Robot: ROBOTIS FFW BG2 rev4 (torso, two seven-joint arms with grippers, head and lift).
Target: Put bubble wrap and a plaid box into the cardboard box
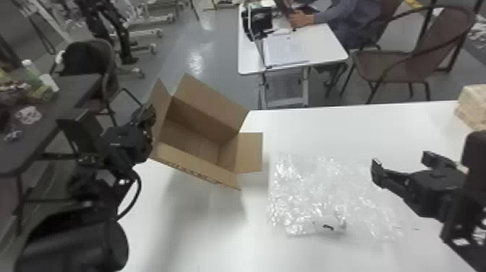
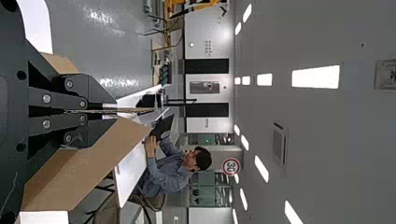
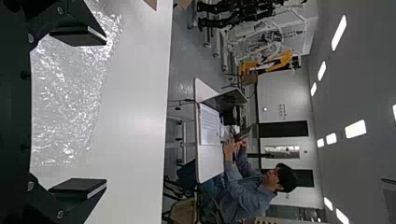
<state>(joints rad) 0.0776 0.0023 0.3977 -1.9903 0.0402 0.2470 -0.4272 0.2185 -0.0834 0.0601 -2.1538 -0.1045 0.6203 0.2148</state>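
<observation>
White table [image 1: 202,231], smooth, matte, 1 of it, runs under the work. Nearest on it: 1 sheet of bubble wrap [image 1: 307,191], clear, glossy, crinkled, roughly 4-sided, lying flat-ish, outside the box, small dark mark near its close edge. Right gripper [image 1: 402,163] is by the wrap's right side, 2 flat black fingers spread wide, nothing between them. Next, left of the wrap: 1 cardboard box [image 1: 199,166], plain brown, boxy, top open, 4 flaps splayed out, body tilted. Left gripper [image 1: 146,114] is at the box's left side, 2 fingers clamped on a thin cardboard edge. Farther back, at the table's right end: 1 plaid box [image 1: 472,105], beige, patterned, block-shaped, cut by the head view's edge, also outside the cardboard box. Beyond, on shiny grey floor [image 1: 202,43]: 1 small white desk [image 1: 325,45] with flat sheet-like stuff on top, 1 brown chair with curved dark arms [image 1: 416,68] right of it
</observation>
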